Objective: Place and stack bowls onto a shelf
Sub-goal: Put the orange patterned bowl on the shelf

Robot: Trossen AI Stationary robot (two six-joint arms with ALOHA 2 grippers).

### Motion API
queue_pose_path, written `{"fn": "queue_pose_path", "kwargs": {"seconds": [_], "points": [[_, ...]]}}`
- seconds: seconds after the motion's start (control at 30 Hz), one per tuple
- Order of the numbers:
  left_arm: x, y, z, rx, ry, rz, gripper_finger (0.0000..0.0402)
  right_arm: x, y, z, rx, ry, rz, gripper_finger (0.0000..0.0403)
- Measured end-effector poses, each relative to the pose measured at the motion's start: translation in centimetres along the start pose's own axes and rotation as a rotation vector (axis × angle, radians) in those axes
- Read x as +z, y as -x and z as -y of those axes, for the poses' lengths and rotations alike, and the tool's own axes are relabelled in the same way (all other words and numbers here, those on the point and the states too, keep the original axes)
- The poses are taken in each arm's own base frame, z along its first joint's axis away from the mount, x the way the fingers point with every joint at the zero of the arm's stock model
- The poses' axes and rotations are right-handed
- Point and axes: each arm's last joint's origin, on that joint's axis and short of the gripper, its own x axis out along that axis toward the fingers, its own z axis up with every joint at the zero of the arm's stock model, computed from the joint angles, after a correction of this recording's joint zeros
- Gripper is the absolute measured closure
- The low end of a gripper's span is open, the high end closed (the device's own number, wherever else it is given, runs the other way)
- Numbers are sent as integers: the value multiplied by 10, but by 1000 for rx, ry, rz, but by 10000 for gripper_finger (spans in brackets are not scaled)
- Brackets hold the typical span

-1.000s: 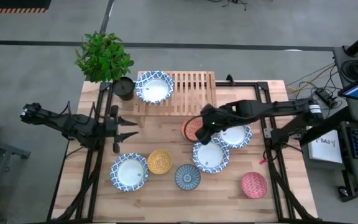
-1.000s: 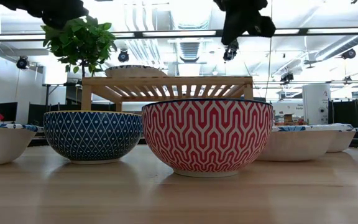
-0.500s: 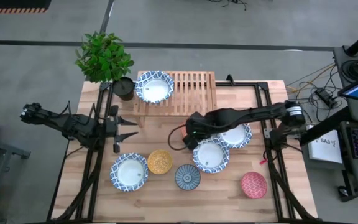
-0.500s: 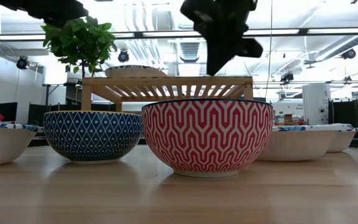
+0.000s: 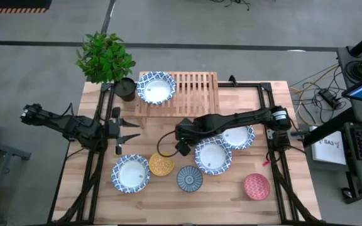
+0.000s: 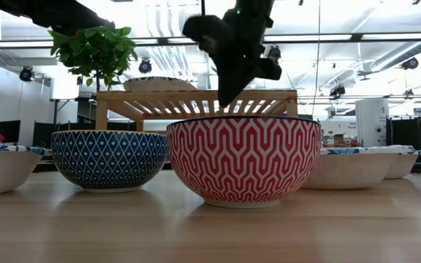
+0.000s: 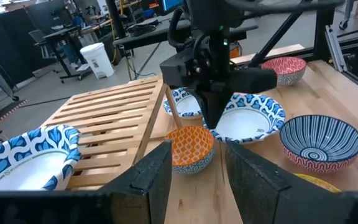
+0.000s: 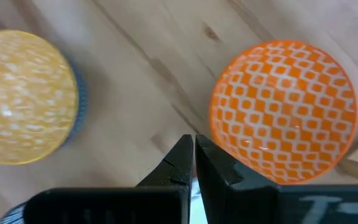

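R claw (image 8: pixel 193 149) is swung off the 2 white bowls (image 5: pixel 213 156) twd orange bowl (image 8: pixel 284 111), just beside; fingers pinched, nothing held yet.

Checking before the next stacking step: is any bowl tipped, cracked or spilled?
Nothing stands out. Every visible bowl sits upright, including the orange bowl below the shut right gripper and the white bowl on the shelf.

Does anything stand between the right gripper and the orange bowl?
Nothing visible does. The right gripper, shut, is just beside the orange bowl. The yellow bowl lies on its other side.
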Motion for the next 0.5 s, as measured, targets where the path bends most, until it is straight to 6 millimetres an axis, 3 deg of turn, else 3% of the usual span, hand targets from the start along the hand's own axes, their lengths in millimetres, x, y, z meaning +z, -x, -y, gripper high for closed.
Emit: {"fn": "queue_pose_path", "kwargs": {"seconds": [0.5], "points": [[-3,-1,1,-1,-6,-12,269,-7,-40,-1,-92,69,-95,394]]}}
